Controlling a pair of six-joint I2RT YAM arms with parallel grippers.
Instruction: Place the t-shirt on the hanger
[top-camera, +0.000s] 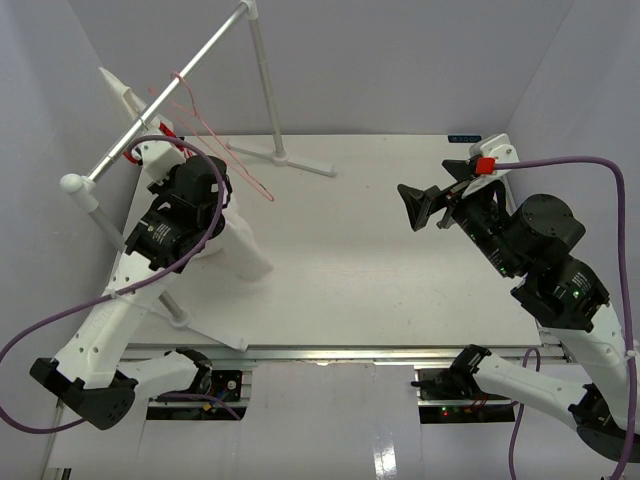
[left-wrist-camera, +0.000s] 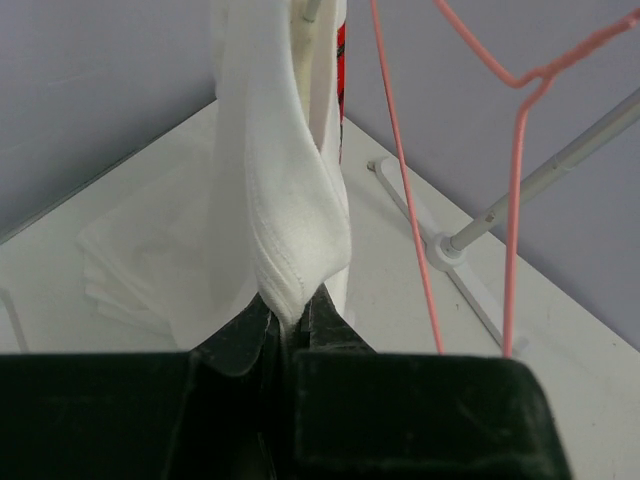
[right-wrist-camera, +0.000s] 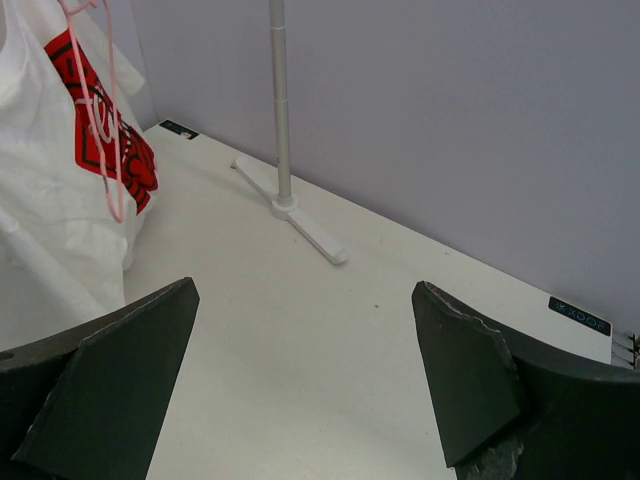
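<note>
Our left end effector (left-wrist-camera: 286, 330) is clamped on a folded edge of the t-shirt (left-wrist-camera: 285, 210), which hangs at the far left of the counter (top-camera: 400, 270). We see the hanger (left-wrist-camera: 305, 70) as a pink wire beside it. Our right end effector (right-wrist-camera: 300, 375) stands wide apart.

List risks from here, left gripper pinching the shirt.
1. The left gripper is shut on a fold of the t-shirt; tugging could drag it out of place.
2. The pink wire hanger hangs close beside; retreating might snag it.
3. The right gripper is open and apart, so nothing steadies the hanger.
</note>
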